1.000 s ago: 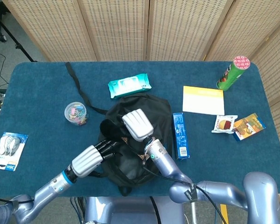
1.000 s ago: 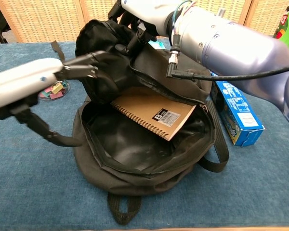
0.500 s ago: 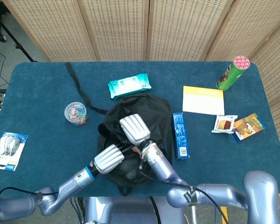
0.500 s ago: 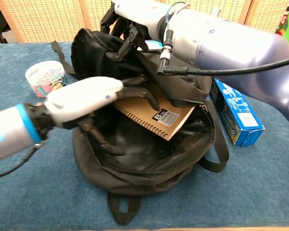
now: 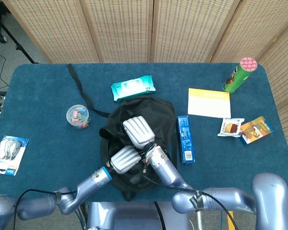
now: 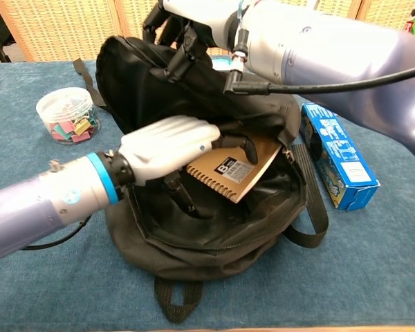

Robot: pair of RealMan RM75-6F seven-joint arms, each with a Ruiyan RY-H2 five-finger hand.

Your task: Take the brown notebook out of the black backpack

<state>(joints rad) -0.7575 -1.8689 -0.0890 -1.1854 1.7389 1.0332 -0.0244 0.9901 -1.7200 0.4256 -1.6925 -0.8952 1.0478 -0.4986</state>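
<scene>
Well, the brown notebook (image 6: pixel 234 168) lay inside the open black backpack (image 6: pixel 214 228), near the front edge of the surface, its lower corner poking out into the mouth. The left hand (image 6: pixel 167 149) reached in over it, fingers curled onto its cover, though whether they actually gripped it could not be told. The right hand (image 6: pixel 187 21) pinched the backpack's upper flap, holding the opening wide. Extraction looked barely begun: the lift was all to come. The notebook's far end was hidden beneath flap and hand.
</scene>
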